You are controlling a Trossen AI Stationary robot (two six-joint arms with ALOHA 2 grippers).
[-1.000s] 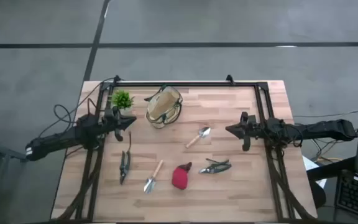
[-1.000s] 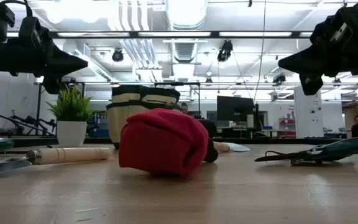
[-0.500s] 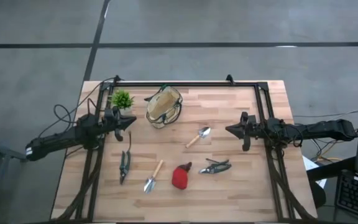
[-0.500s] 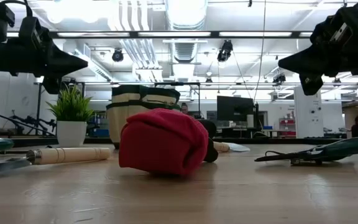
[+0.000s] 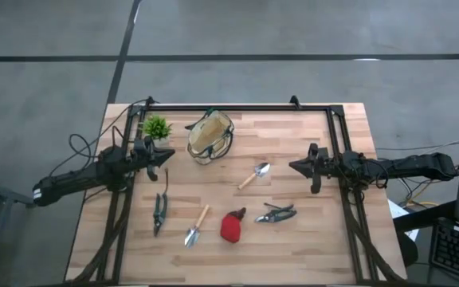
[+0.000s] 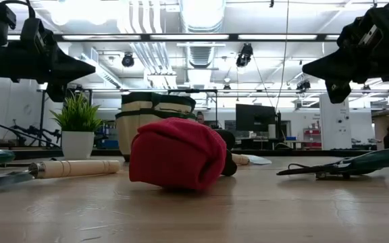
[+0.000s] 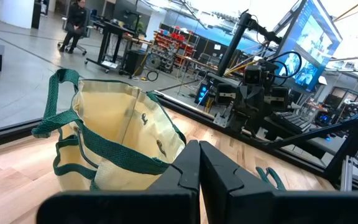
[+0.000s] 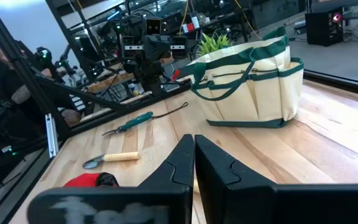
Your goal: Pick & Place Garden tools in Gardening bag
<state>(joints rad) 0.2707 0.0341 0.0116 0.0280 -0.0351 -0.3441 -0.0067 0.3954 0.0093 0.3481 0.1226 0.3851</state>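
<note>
nothing bagged yet: left gripper (image 5: 168, 157) and right gripper (image 5: 292, 167) clenched, empty, aloft. next: open over a trowel (image 5: 254, 174), carry to bag (image 5: 209, 135).

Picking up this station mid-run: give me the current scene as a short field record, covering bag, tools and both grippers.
bag: beige fabric tote with dark green trim, upright, far side of table, beside small green potted plant
tools in bag: none visible
on table: wooden-handled metal trowel; second trowel; dark pruning shears; grey shears; red bulb-shaped item
left gripper: shut, empty, raised at left edge
right gripper: shut, empty, raised at right edge
</note>
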